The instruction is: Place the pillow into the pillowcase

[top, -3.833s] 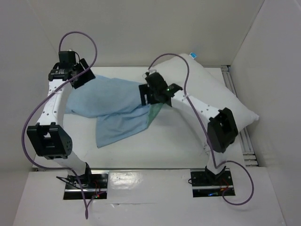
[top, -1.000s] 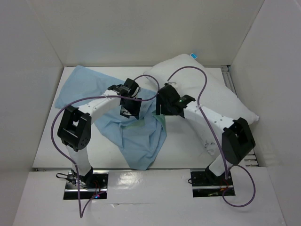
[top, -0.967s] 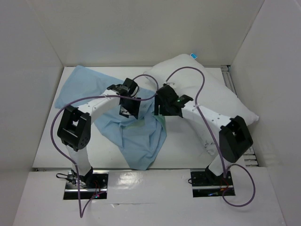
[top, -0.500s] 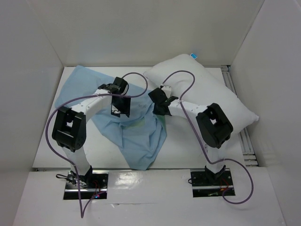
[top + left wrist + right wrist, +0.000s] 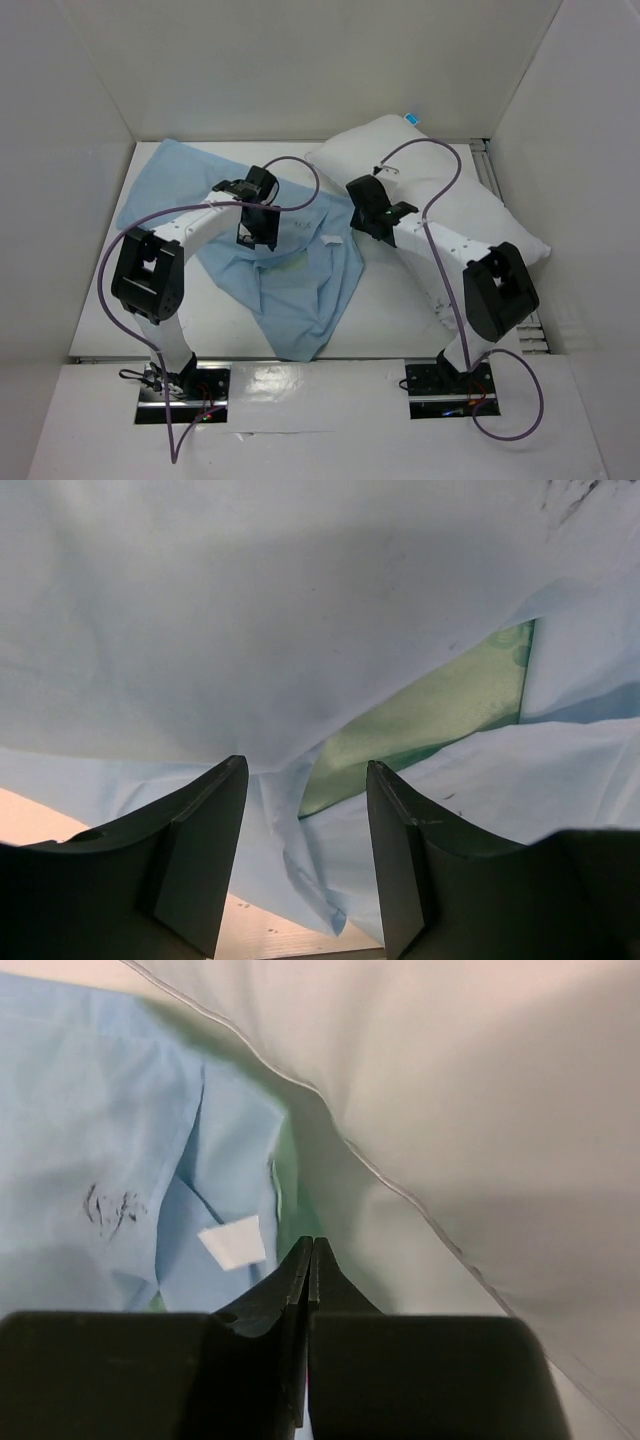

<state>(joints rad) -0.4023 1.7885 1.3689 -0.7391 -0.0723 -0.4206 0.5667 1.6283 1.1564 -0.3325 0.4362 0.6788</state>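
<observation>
The light blue pillowcase (image 5: 285, 285) lies rumpled across the left and middle of the table. A slit in it shows its sea-green inner face (image 5: 430, 710). The white pillow (image 5: 440, 190) lies at the back right, its seam edge (image 5: 400, 1195) next to the pillowcase's corner. My left gripper (image 5: 256, 238) hangs low over the pillowcase and is open (image 5: 305, 780), with a loose fold of blue cloth between the fingers (image 5: 200, 840). My right gripper (image 5: 360, 215) is shut on the pillowcase's edge, above the gap between pillow and pillowcase.
A small white label (image 5: 232, 1242) sits on the pillowcase near my right fingertips. White walls (image 5: 90, 200) enclose the table on three sides. A metal rail (image 5: 520, 290) runs along the right edge behind the pillow.
My right gripper has shut and holds the pillowcase's edge, and has drawn back towards the pillow. The pillowcase's right corner now lies flatter, with its label showing. The left gripper moved right and lower.
</observation>
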